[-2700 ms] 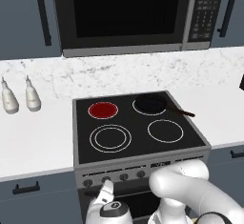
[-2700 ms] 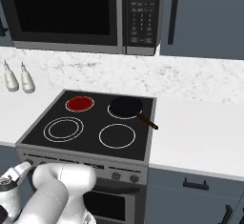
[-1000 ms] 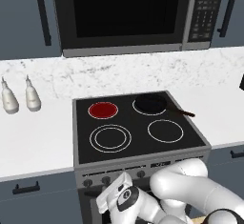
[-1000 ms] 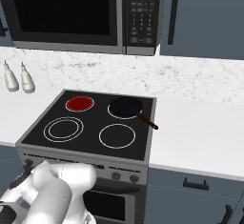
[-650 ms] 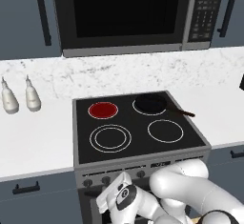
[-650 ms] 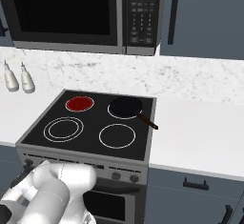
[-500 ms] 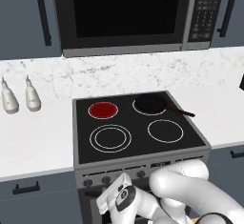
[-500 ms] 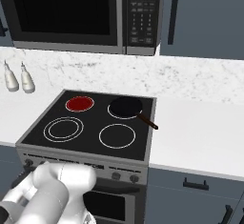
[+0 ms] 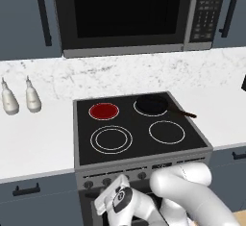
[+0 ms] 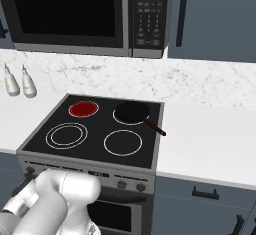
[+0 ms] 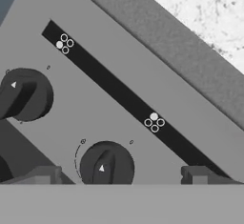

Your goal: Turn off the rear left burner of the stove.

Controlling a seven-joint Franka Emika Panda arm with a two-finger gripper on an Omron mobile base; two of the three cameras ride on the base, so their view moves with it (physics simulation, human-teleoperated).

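The stove [image 9: 190,141] has a black glass top, and its rear left burner [image 9: 104,110] [image 10: 83,108] glows solid red. Low in front of the grey front panel [image 11: 157,75] sits my gripper [image 11: 121,175], open. Its two fingertips [image 11: 45,174] stand wide apart on either side of a dark knob [image 11: 106,166], without touching it. A second knob [image 11: 26,94] sits further along the panel. In the left base view my hand [image 9: 118,200] is just below the knob row [image 9: 106,181].
A black pan [image 9: 152,105] with its handle out to the right rests on the rear right burner. Two pale bottles [image 9: 32,97] stand on the left counter. A microwave [image 9: 125,13] hangs above the stove. White counter [image 10: 210,139] runs to the right.
Since the earliest frames my hand has risen toward the front panel's knob row. Over the last second it has barely moved. The burner stays red.
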